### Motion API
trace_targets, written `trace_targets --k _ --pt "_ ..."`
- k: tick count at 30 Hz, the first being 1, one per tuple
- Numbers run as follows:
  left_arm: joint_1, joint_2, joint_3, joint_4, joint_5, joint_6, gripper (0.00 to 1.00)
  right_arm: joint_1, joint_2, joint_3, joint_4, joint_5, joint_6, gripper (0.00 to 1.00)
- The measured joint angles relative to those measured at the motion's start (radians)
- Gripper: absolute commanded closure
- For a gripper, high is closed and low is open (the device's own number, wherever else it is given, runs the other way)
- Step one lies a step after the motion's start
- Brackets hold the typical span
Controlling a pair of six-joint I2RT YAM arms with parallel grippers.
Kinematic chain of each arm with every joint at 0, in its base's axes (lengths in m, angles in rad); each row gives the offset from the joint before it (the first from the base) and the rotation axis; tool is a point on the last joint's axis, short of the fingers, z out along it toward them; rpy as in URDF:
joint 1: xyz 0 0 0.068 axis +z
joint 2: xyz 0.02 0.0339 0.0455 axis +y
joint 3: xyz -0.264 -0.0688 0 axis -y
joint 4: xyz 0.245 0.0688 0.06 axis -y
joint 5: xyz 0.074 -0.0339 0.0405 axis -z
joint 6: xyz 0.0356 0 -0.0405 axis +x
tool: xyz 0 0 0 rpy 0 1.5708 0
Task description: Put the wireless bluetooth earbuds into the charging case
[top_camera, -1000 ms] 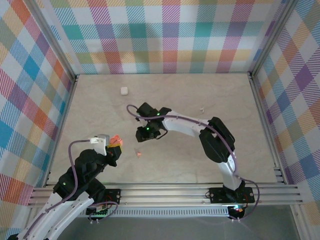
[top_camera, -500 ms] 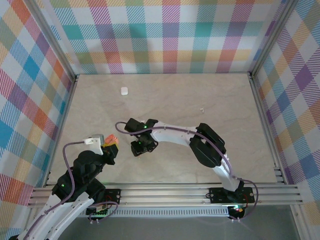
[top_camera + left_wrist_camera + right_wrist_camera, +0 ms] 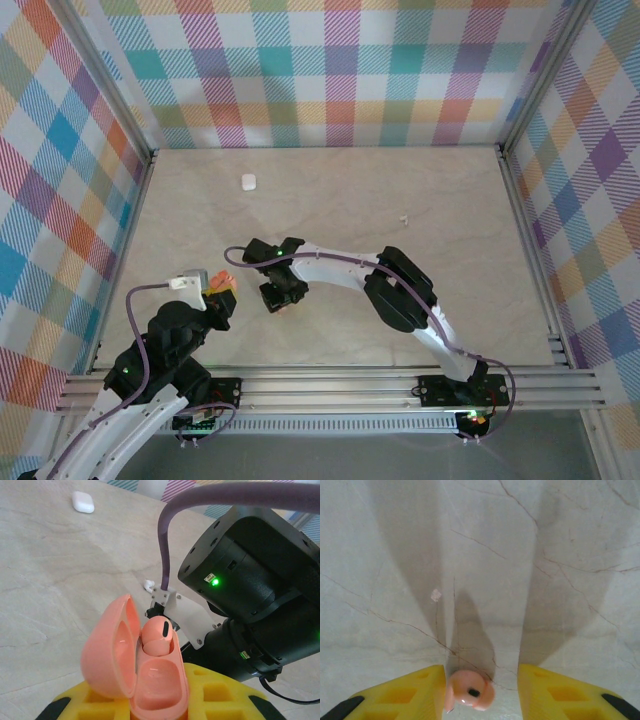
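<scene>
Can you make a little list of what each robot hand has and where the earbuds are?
left gripper: shut on the open pink case
inside case: seated pink earbud, one socket empty
right gripper: open, straddling the loose pink earbud on the table
white case: far back left
white earbud: loose, right of middle

The pink case (image 3: 107, 650) is smooth, glossy plastic, as is the bud (image 3: 469, 690). The yellow fingers (image 3: 560, 692) look matt. The table (image 3: 485, 555) is matt and marble-veined, and the rails (image 3: 330, 385) are brushed metal.

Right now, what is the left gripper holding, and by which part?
The open salmon-pink plastic charging case, clamped by its lower body between the yellow fingers.
</scene>
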Motion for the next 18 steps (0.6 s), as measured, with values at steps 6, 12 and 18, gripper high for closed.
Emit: trace_targets --k 6,12,18 --pt "0.000 0.003 -0.001 0.008 0.001 -0.017 1.00 0.000 0.000 -0.008 -0.014 0.018 -0.010 0.70" --pt "0.000 0.034 -0.004 0.028 0.004 -0.024 1.00 -0.004 -0.027 -0.051 0.012 0.028 -0.014 0.75" --pt "0.000 0.053 -0.005 0.035 0.012 -0.035 1.00 -0.040 -0.073 -0.125 0.017 0.032 -0.014 0.77"
